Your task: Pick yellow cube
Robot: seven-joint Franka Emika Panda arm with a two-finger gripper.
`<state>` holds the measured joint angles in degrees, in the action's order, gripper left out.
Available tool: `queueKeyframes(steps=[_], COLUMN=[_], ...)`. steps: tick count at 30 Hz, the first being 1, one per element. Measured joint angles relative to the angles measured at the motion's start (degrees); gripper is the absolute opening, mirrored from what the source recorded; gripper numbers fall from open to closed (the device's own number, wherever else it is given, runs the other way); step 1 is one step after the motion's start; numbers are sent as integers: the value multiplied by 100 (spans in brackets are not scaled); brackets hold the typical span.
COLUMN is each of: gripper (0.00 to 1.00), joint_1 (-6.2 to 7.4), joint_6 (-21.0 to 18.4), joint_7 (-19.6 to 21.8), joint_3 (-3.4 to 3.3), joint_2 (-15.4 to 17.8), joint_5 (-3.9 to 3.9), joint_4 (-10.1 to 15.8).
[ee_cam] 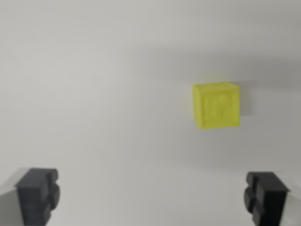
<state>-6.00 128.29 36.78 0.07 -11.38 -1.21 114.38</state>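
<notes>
Wrist view over a plain white table point(94, 70). Yellow cube point(217, 105) sitting alone at about three o'clock from picture centre, resting flat, a raised pattern faintly visible on its near face but too blurred to read. Hand point(151, 197) at six o'clock, dark fingertips point(37, 193) spread wide apart at the lower corners, holding nothing, well apart from the cube.

Step in hand, judged: approach. Cube off the midline, nearer the wrist view's right fingertip. Best done by shifting toward three o'clock until the cube lies midway between the fingertips, squaring to its flat sides, descending straight, then closing. Risk otherwise: nudging the cube with one fingertip.
</notes>
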Motion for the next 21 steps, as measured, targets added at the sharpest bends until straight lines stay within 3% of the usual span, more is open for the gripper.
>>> queueKeyframes(steps=[21], gripper=[100], joint_1=[-194], joint_6=[569], joint_7=[-421], joint_3=[0], joint_2=[-464], joint_5=[4], joint_4=[175])
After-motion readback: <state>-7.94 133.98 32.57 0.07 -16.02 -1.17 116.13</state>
